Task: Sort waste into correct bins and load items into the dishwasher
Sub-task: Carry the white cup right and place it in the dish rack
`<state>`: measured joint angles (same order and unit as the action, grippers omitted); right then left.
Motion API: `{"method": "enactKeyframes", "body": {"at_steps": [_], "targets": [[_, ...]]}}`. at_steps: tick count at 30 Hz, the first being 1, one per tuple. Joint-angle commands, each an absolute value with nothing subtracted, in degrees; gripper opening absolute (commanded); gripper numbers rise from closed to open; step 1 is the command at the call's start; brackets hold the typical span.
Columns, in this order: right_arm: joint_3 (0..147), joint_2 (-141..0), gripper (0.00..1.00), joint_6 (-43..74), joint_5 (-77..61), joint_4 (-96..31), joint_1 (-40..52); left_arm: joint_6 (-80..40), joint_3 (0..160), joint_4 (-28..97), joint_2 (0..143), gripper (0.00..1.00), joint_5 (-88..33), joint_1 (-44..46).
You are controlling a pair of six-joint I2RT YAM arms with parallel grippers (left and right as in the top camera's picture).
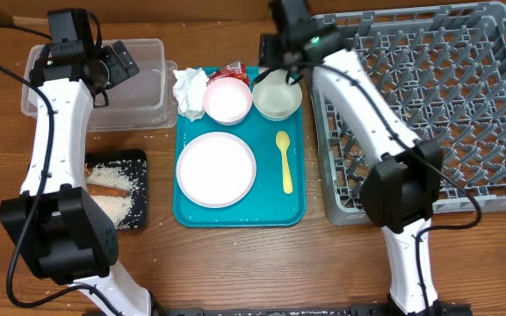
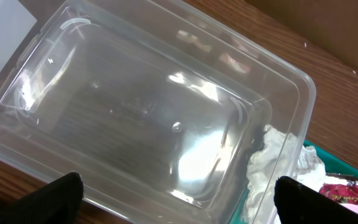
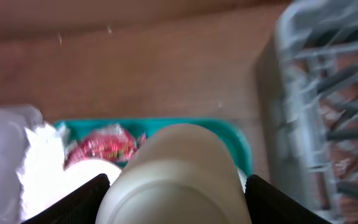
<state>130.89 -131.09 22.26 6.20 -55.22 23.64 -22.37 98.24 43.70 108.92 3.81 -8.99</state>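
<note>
The red wrapper (image 1: 232, 70) at the far edge of the teal tray (image 1: 235, 213) carries print, but it is too blurred to read.

The left gripper (image 2: 179, 210) hangs over the clear tub (image 1: 161, 53), which stands at the far left of the table (image 1: 235, 263). Its 2 fingers (image 2: 61, 199) are spread wide apart with nothing between them. The crumpled napkin (image 1: 190, 90) lies just past the tub's right wall, on the tray's far left corner, well apart from this gripper.

The right gripper (image 3: 176, 186) is over the tray's far right corner, close beside the grey dish rack (image 1: 446, 96). A smooth white rounded vessel (image 3: 176, 168) fills the gap between its 2 fingers (image 3: 79, 199). The view is blurred, so I cannot tell whether it is a cup or a bowl, nor whether the fingers press on it.

On the tray, a pink bowl and a white bowl (image 1: 227, 98) (image 1: 277, 95) sit side by side at the far edge. The large plate (image 1: 216, 168) lies nearer, and the yellow spoon (image 1: 285, 162) lies to its right.

The black tray (image 1: 139, 158) lies at the near left and holds rice (image 1: 112, 204) and brown sticks (image 1: 108, 186), far from both grippers.
</note>
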Motion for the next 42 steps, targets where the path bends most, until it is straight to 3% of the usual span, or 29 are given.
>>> {"method": "enactKeyframes", "body": {"at_steps": [1,14,19,29,34,37,42], "targets": [[138.5,-125.6,0.7,19.4,7.0,-57.3,17.4,-22.7,99.0,43.4,108.7,1.0,3.7,-9.0],[141.4,-124.7,0.71,19.1,4.8,-58.0,-11.0,-22.7,99.0,43.4,108.7,1.0,3.8,-9.0],[141.4,-126.3,0.72,19.1,-6.4,-58.4,-17.6,-22.7,99.0,43.4,108.7,1.0,3.7,-9.0],[141.4,-127.8,0.77,19.3,-9.4,-61.9,-14.7,-22.7,99.0,43.4,108.7,1.0,3.7,-9.0],[141.4,-127.0,0.82,19.2,-21.0,-64.4,-10.0,-22.7,99.0,43.4,108.7,1.0,3.7,-9.0],[141.4,-127.1,0.86,16.2,-25.6,-67.4,-2.1,-22.7,99.0,43.4,108.7,1.0,3.7,-9.0],[141.3,-128.4,0.97,11.7,-21.9,-67.7,10.0,-22.7,99.0,43.4,108.7,1.0,3.7,-9.0]]}}
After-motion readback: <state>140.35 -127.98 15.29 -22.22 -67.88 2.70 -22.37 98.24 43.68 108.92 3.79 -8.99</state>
